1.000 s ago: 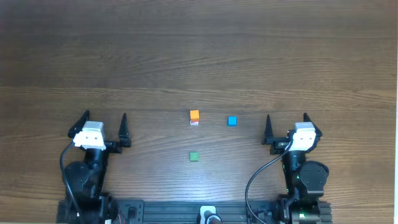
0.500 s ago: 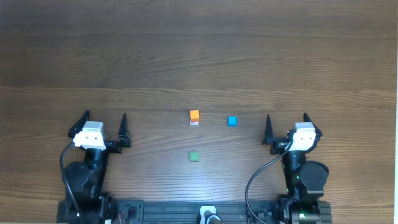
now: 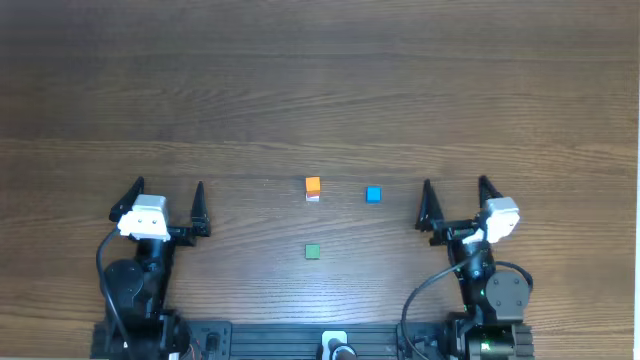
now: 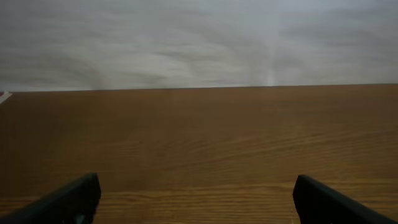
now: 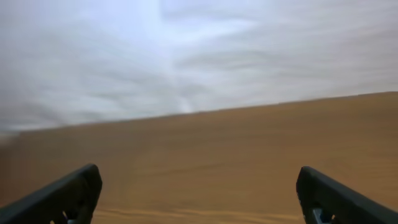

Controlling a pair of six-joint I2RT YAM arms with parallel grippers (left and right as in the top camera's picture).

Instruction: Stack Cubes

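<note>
The wooden table [image 3: 320,80] carried everything, and most of its surface toward the far edge lay bare. The left arm sat folded back over its base along the near edge, a resting stance that, as I judged it, kept it out of the way of the cubes; the right arm had begun to move.

The left gripper [image 3: 168,186] pointed straight toward the far edge, with its jaws spread wide and nothing between them. Its wrist view looked out low and level across bare wood. The right gripper [image 3: 455,184] was likewise wide open and empty, but its wrist was canted a little toward the table's middle. That probably suited a reach for the cubes, which lay nearer to it than to the left gripper.

The three cubes sat apart from one another near the middle of the table's width, closer to the near edge than the far. The orange cube [image 3: 313,185] lay about on the centre line, with a pale sliver at its near side. I could not tell whether that was its own face or something beneath it. The blue cube [image 3: 373,194] stood near it on the right arm's side, not touching. The green cube [image 3: 312,252] lay nearest the near edge, in line with the orange one. No stacking looked to have begun.
</note>
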